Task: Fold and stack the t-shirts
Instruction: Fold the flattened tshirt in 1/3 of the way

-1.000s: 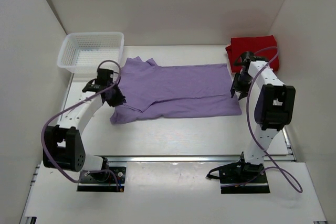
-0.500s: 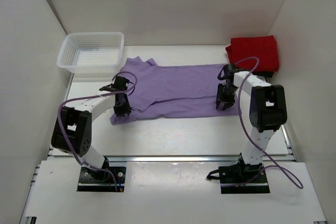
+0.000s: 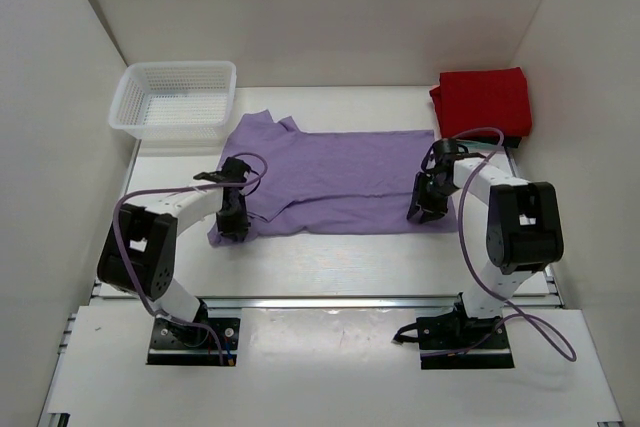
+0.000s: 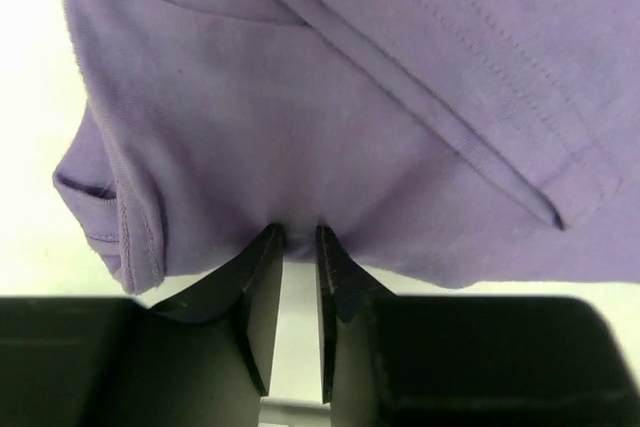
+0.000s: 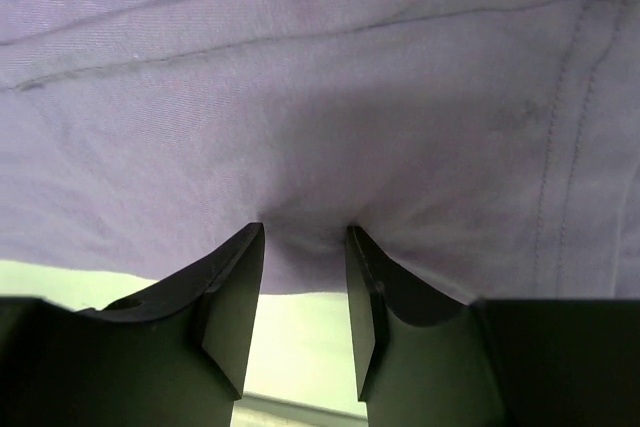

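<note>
Folding step in hand: left fingers (image 4: pixel 262 277) and right fingers (image 5: pixel 235 287) each press, part open, on the near hem of the lavender t-shirt (image 3: pixel 340 172) on the tabletop (image 3: pixel 330 257); the next move likely needs a pinch and an even, joint lift rearward.

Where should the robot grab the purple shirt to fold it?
I'd say at its near edge, one pincer toward each end, coming in low from the robot's side. The purple t-shirt lies flat and wide, so only its thin edge gives a pincer something to pinch. The left pincer and right pincer sit right there, their tips apart on the cloth.
</note>
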